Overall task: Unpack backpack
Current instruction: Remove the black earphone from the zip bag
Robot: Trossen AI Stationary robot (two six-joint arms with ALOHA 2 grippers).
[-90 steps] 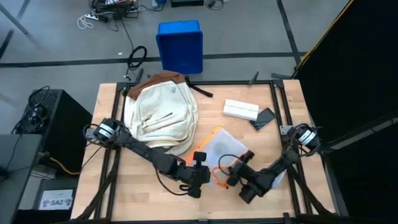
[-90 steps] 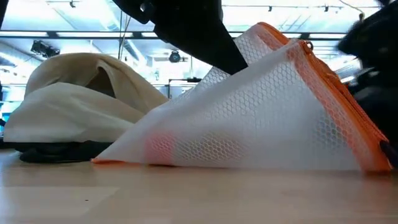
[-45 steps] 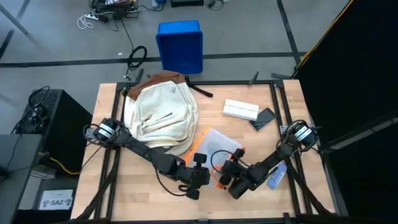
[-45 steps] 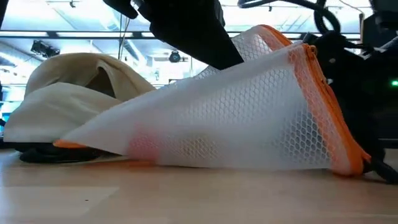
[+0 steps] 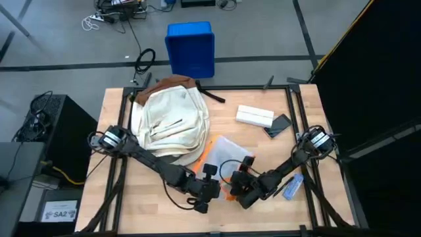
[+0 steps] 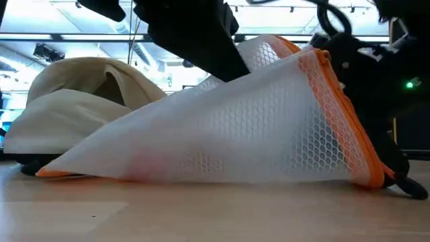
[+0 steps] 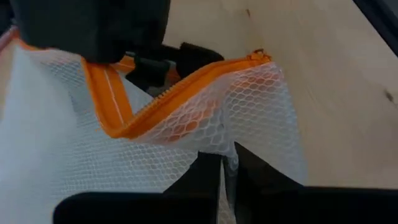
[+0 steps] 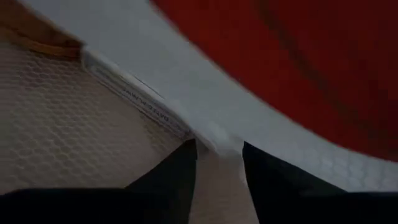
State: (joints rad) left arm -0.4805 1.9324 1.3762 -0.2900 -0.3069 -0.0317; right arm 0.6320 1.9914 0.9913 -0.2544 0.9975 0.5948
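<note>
Compared with a moment ago, the mesh zip pouch has been drawn further toward the left side of the table, and in the low view its flat corner now reaches in front of the backpack's base while the orange zipper edge stands steeper. The backpack itself has not moved; it lies on the far left part of the wooden table, cream fabric up and brown base pointing away. The left arm stretches low from its mount across the table, and the left gripper is clenched on the near mesh edge of the pouch, the fabric pinched between its two dark fingers. The right arm has swung inward, so the right gripper now sits just beside the left one, its fingers parted around an item inside the pouch. Further right lie a white box and a dark phone.
</note>
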